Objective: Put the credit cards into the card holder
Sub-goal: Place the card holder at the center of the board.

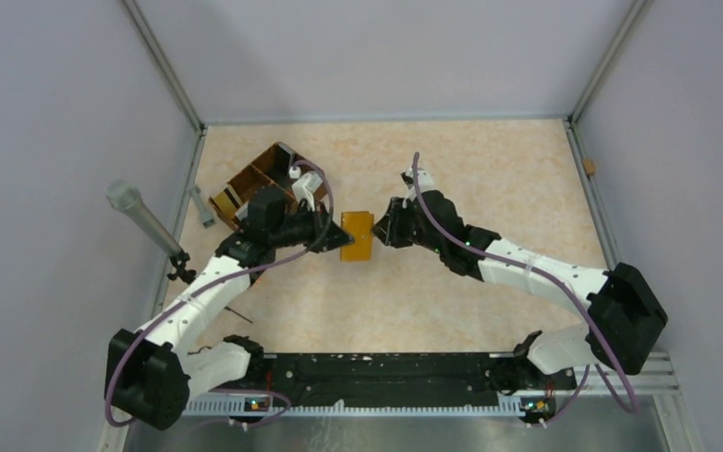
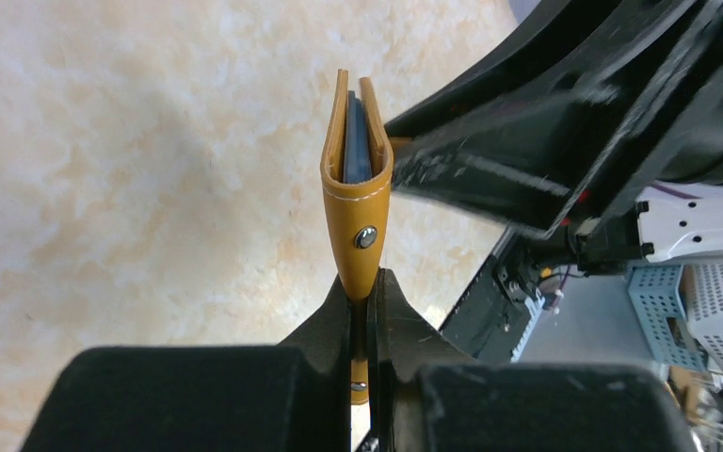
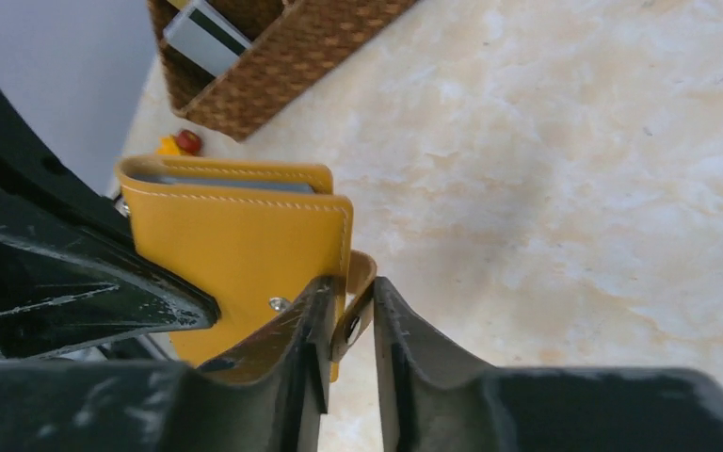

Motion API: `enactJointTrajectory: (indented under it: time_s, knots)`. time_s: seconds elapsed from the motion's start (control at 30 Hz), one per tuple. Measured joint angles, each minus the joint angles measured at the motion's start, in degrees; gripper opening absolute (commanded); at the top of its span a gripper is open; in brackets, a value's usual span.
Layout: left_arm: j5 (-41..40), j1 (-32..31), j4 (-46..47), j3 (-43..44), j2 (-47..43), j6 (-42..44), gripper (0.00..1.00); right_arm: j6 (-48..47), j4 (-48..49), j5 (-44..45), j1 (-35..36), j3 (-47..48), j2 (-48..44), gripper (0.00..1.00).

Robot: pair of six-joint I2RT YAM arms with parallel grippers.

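Observation:
The mustard-orange card holder (image 1: 357, 236) is held off the table between both grippers. My left gripper (image 1: 332, 234) is shut on its left edge; in the left wrist view the jaws (image 2: 367, 287) pinch the holder (image 2: 358, 212) just below its stud. Dark blue-grey credit cards (image 2: 356, 141) sit inside the fold, and their grey edge shows in the right wrist view (image 3: 235, 183). My right gripper (image 1: 382, 231) is closing round the holder's snap tab (image 3: 358, 299), beside the holder's face (image 3: 245, 247). Another pale card with a dark stripe (image 3: 205, 38) stands in the basket.
The brown woven compartment basket (image 1: 259, 179) stands at the back left, right behind the left gripper; it also shows in the right wrist view (image 3: 282, 52). A small red-and-yellow toy (image 3: 181, 143) lies beside it. A grey microphone (image 1: 141, 217) stands at the left edge. A small block (image 1: 588, 167) lies far right.

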Motion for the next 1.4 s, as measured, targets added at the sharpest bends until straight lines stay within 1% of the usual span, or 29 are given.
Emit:
enactJointTrajectory:
  time_s: [0.03,0.07,0.17,0.2,0.23,0.27,0.33,0.43,0.5,0.53,0.6,0.7,0.87,0.97,1.07,1.23,1.4]
  knots:
    - [0.07,-0.33,1.4,-1.53,0.42,-1.25,0.0,-0.02,-0.04,0.48,0.0,-0.22,0.0,0.04]
    - [0.13,-0.66,2.56,-3.08,0.87,-2.47,0.0,-0.13,-0.39,0.92,0.0,-0.33,0.02,0.0]
    - [-0.09,-1.27,5.77,-7.13,1.9,-5.6,0.0,-0.02,-1.38,1.68,0.0,-1.38,0.44,0.0]
    - [-0.13,-1.38,6.64,-7.96,2.1,-6.27,0.04,0.0,-1.68,1.77,0.02,-1.97,0.59,0.0]
    - [-0.2,-1.44,7.5,-8.7,2.25,-6.91,0.11,0.02,-1.79,1.95,0.02,-2.62,0.72,0.0]
    - [-0.37,-1.51,8.04,-9.2,2.51,-7.3,0.22,0.04,-1.97,1.99,0.02,-3.34,0.83,0.0]
    - [-0.83,-1.62,9.11,-9.81,3.58,-7.67,0.47,0.02,-2.38,1.88,0.02,-4.72,0.9,0.0]
    - [-2.97,-1.77,10.08,-10.23,6.16,-7.58,0.72,-0.04,-3.23,0.74,0.02,-5.68,0.92,0.0]
    - [-4.7,-1.77,10.49,-10.78,8.07,-7.13,0.82,-0.02,-3.28,-0.57,0.02,-6.64,0.92,0.0]
    - [-5.53,-1.77,10.64,-11.19,9.01,-6.97,0.84,0.07,-3.26,-1.29,0.02,-7.13,0.94,0.0]
    - [-6.8,-1.77,11.17,-12.15,10.67,-6.73,0.87,0.31,-3.13,-2.89,0.04,-8.39,1.07,0.0]
    - [-7.21,-1.77,12.63,-14.12,13.25,-6.95,0.89,1.14,-2.49,-4.57,0.04,-9.99,2.23,0.0]
    - [-4.94,-2.01,17.51,-17.35,15.02,-9.53,0.93,2.78,-1.18,-6.91,0.04,-11.87,3.58,0.0]
    - [-3.48,-2.6,20.24,-18.29,15.02,-11.45,0.94,3.78,0.13,-8.04,0.04,-12.22,3.52,0.0]
    - [-2.84,-3.45,21.53,-18.38,14.38,-12.87,0.95,4.72,2.14,-9.25,0.04,-12.59,2.73,0.0]
    - [-3.1,-4.02,21.62,-19.43,10.86,-14.75,0.95,6.12,4.42,-10.75,0.04,-12.87,0.28,0.0]
    - [-3.45,-4.04,21.51,-21.38,8.59,-16.79,0.94,7.15,6.03,-12.44,0.04,-12.94,0.2,0.0]
